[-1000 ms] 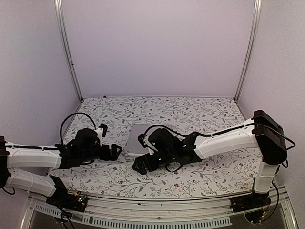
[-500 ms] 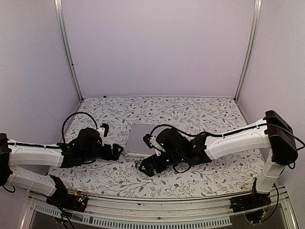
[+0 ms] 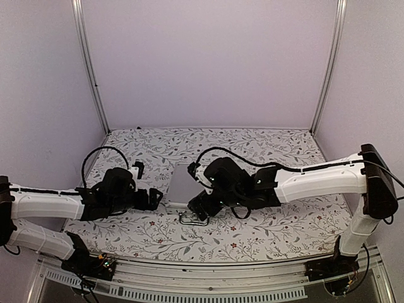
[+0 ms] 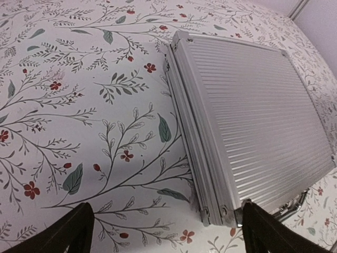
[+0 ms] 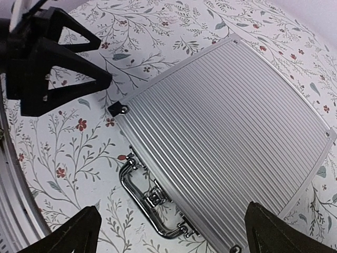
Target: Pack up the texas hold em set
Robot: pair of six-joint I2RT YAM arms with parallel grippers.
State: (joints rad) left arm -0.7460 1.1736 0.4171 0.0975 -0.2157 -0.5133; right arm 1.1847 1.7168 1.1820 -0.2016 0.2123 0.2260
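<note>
The silver ribbed briefcase (image 3: 182,184) lies flat and closed on the floral table. It also shows in the left wrist view (image 4: 247,121) and the right wrist view (image 5: 226,126). Its chrome handle (image 5: 145,203) lies flat on the near side, also in the top view (image 3: 189,219). My left gripper (image 3: 153,200) is open at the case's near left corner, seen too in the left wrist view (image 4: 166,229). My right gripper (image 3: 201,207) hovers open over the case's near edge and handle, seen too in the right wrist view (image 5: 171,232). Chips, cards, dice and tokens are hidden.
The floral tablecloth (image 3: 265,151) covers the table. White walls and metal posts (image 3: 88,69) close off the back and sides. The left gripper's black fingers (image 5: 58,58) show at the top left of the right wrist view.
My right gripper has moved back from the table in front of the case to over its near edge, uncovering the handle. My left gripper has stayed near the case corner.
</note>
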